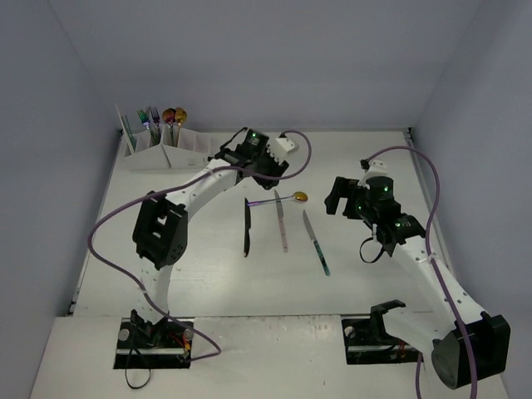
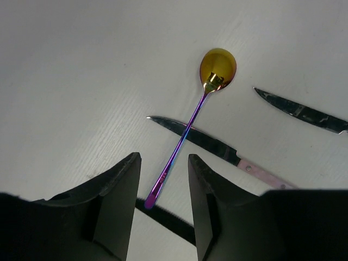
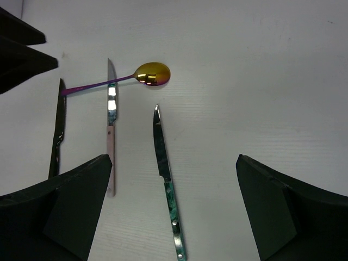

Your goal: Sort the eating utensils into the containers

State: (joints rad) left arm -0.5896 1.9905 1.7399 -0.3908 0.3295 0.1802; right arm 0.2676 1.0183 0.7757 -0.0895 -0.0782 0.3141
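Left gripper (image 2: pixel 164 163) is hanging narrowly parted, holding nothing | spoon (image 2: pixel 217 68) is seemingly lying across knife (image 2: pixel 217 145) | you are risking dragging both.

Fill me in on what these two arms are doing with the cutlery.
Cutlery is being sorted into the white rack in the far left corner, which already holds several utensils. The left claw, jaws parted, straddles the purple handle end of the gold-bowled spoon, which lies across the pink-handled knife; it is not gripping it. The right claw hangs wide open and empty above the teal-handled knife. A black knife also lies on the table.
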